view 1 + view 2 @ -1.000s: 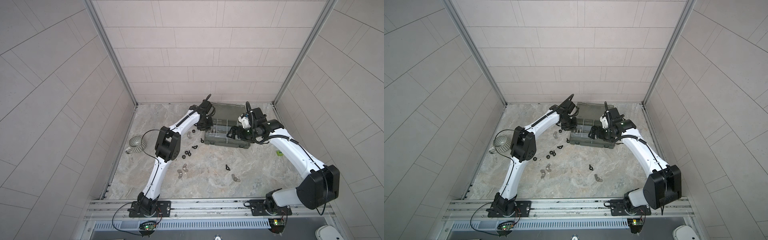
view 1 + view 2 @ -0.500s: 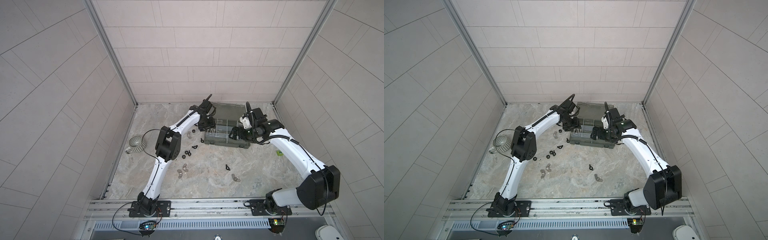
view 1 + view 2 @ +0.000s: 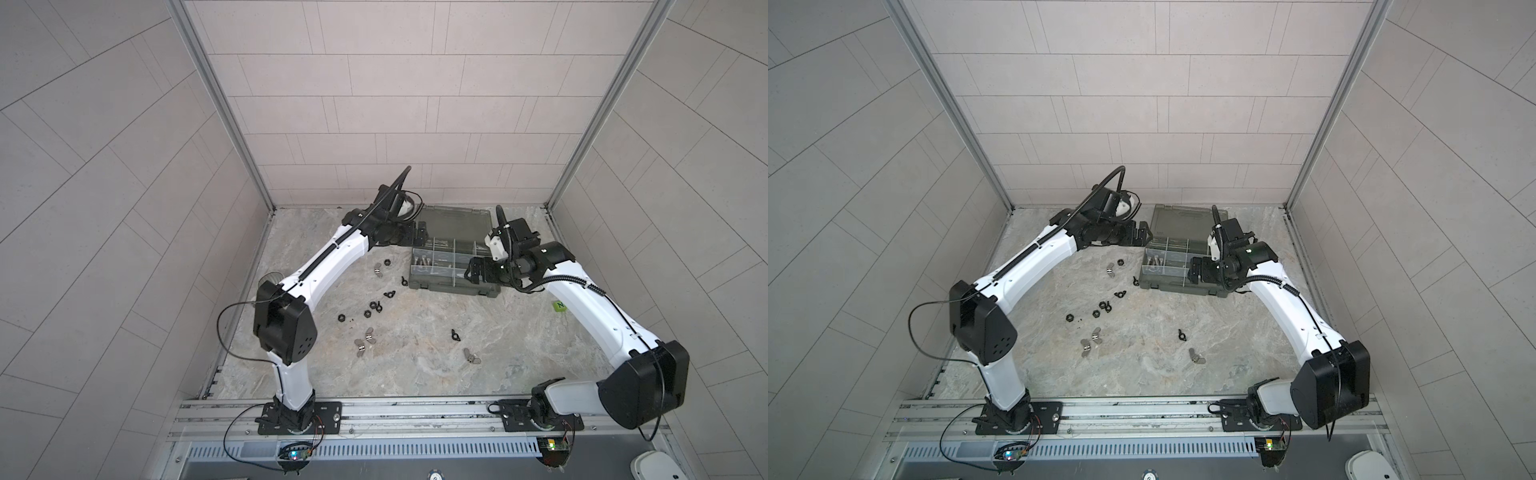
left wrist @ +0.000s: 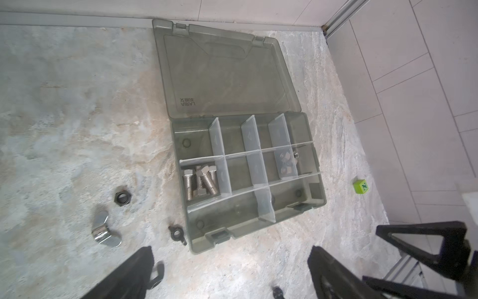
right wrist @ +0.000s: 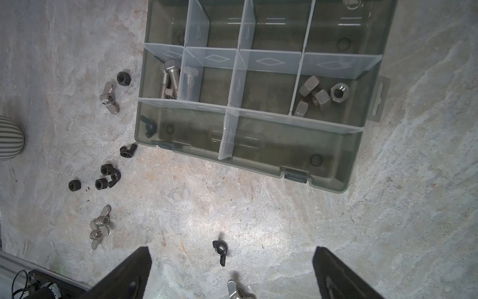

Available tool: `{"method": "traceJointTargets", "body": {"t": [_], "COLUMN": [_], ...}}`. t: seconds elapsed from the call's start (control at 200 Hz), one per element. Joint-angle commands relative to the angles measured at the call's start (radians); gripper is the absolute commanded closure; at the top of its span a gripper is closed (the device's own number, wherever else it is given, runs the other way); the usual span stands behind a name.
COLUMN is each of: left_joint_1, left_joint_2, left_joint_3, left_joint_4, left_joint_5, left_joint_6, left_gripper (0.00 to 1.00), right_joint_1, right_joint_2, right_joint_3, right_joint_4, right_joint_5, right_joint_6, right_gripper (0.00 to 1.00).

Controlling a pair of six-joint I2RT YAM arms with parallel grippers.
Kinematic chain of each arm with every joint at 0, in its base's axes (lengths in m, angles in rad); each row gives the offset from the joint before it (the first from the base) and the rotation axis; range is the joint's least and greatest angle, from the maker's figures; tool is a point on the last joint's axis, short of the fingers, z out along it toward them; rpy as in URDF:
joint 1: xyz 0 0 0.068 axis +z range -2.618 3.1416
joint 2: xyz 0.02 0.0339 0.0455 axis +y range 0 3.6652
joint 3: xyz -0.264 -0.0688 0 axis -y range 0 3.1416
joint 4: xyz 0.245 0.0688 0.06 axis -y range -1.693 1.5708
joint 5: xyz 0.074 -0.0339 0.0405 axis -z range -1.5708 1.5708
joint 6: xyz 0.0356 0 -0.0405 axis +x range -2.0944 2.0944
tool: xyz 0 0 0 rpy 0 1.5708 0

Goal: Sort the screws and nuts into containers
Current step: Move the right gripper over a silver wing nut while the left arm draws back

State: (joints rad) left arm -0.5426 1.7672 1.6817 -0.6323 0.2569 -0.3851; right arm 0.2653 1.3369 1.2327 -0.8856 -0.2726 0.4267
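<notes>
Beside the organizer box point(image 4: 232, 214), left end effector point(image 4: 231, 249) is hovering released, with screws point(image 4: 200, 181) lying apart in a compartment point(image 4: 223, 178).

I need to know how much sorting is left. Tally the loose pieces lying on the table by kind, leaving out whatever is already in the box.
Silver wing nuts: 4
Black wing nuts: 4
Black hex nuts: 4
Total: 12
</notes>
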Motion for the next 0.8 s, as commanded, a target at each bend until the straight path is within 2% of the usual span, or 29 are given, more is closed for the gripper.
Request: {"method": "traceJointTargets", "body": {"t": [0.0, 0.09, 0.2, 0.3, 0.365, 0.425, 0.796], "left_joint_1": [0.003, 0.003, 0.003, 0.003, 0.000, 0.000, -0.045], "left_joint_2": [-0.105, -0.198, -0.252, -0.295, -0.338, -0.386, -0.666], "left_joint_3": [-0.162, -0.277, -0.321, -0.363, -0.408, -0.454, -0.632], "left_joint_4": [0.116, 0.172, 0.117, 0.066, 0.057, 0.057, -0.010], "left_joint_5": [-0.078, -0.136, -0.168, -0.143, -0.128, -0.115, -0.103], "left_joint_6": [0.053, 0.047, 0.043, 0.022, 0.003, -0.011, -0.044], "left_gripper": [0.00, 0.00, 0.01, 0.02, 0.02, 0.02, 0.02], "right_joint_1": [-0.001, 0.017, 0.033, 0.044, 0.058, 0.075, 0.242], "right_joint_2": [-0.059, -0.073, -0.079, -0.099, -0.124, -0.150, -0.263], "right_joint_3": [-0.034, -0.044, -0.068, -0.127, -0.182, -0.235, -0.479], "right_joint_4": [-0.013, -0.056, -0.122, -0.151, -0.156, -0.155, -0.078], "right_joint_5": [0.011, 0.059, 0.083, 0.053, 0.037, 0.026, -0.034], "right_joint_6": [-0.003, -0.022, -0.013, 0.000, 0.020, 0.039, 0.140], "right_gripper": [0.01, 0.01, 0.04, 0.17, 0.33, 0.40, 0.45]}}
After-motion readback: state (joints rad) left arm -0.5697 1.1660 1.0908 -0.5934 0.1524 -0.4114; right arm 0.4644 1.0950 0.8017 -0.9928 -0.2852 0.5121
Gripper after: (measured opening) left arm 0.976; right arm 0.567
